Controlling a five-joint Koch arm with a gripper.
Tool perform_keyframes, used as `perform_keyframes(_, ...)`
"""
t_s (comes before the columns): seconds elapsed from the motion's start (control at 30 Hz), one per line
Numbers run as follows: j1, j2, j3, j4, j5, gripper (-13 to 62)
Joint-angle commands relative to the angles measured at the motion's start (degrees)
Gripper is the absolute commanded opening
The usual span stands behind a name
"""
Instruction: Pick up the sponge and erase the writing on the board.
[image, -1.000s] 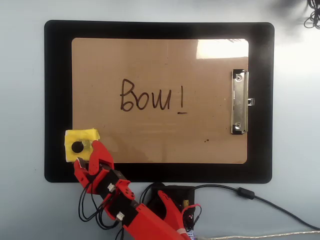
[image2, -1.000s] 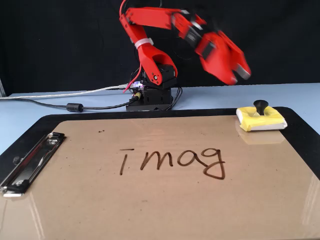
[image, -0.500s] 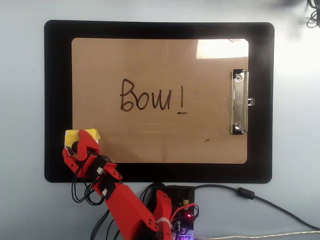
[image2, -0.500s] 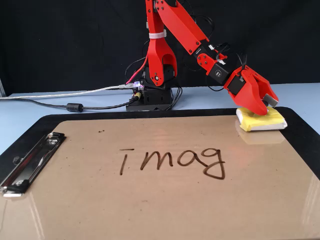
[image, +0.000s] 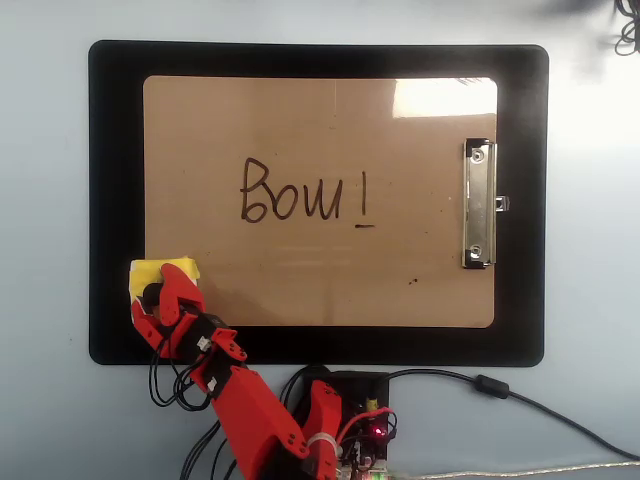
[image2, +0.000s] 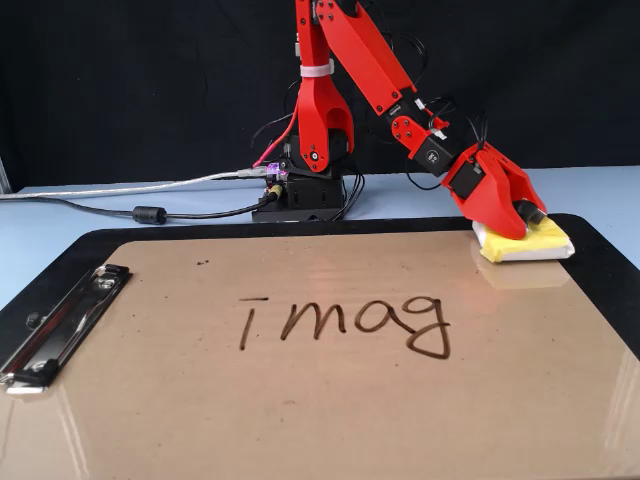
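Change since a second ago: gripper (image: 160, 295) down from mid-air onto the sponge (image: 168, 269); half a second ago jaws spread over the block, now drawn in around the dark knob on its top.
Gripper: red, tips pressed on the sponge's top face in the fixed view (image2: 525, 215); jaws narrow, closed on the dark knob (image2: 527, 211), which shows between the tips.
Sponge: bright yellow, flat on the board's near-left corner in the overhead view, partly over the board's edge onto the mat; in the fixed view (image2: 535, 241) at the far-right corner; mostly hidden under the gripper from above, only its far strip showing.
Board: tan-brown clipboard (image: 300, 120), long sides running left-right in the overhead view, centred on the mat; glossy, with a bright reflection at its far-right corner.
Clip: silver metal (image: 479, 203), on the board's right short edge in the overhead view, at the near-left in the fixed view (image2: 60, 325).
Writing: dark brown marker, reads "Bow!" (image: 305, 192) with a short underline below the exclamation mark; in the board's middle, well apart from the sponge; upside down in the fixed view (image2: 345, 322); intact.
Mat: black (image: 115, 150), border showing on all four sides of the board.
Arm base: at the mat's near edge in the overhead view (image: 340, 415), cables (image: 500, 392) trailing right across the pale blue table (image: 40, 200).
Brands or labels: none readable.
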Motion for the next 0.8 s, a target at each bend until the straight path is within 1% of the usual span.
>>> perform_keyframes(0.0,-0.7,-0.1,0.1,-3.6,-1.3,27.6)
perform_keyframes(0.07,-0.5,-1.1,0.1,-3.9,-1.3,26.6)
perform_keyframes(0.1,-0.3,-1.2,0.2,-3.9,-1.3,23.6)
perform_keyframes(0.23,0.2,-1.1,1.3,-3.9,-1.6,8.2)
perform_keyframes(0.33,2.5,0.2,2.7,-3.9,-1.6,-4.0)
perform_keyframes(0.37,3.1,1.1,3.2,-3.9,-1.5,-7.1)
perform_keyframes(0.5,5.0,7.4,4.1,-2.4,-2.8,-7.9)
perform_keyframes(0.57,5.6,13.3,3.7,3.7,-5.8,-7.9)
perform_keyframes(0.63,7.9,21.3,3.3,14.9,-8.3,-7.9)
perform_keyframes(0.7,13.4,31.7,-1.1,32.7,-8.7,-7.9)
perform_keyframes(0.77,22.4,39.7,-7.8,52.1,-6.6,-7.9)
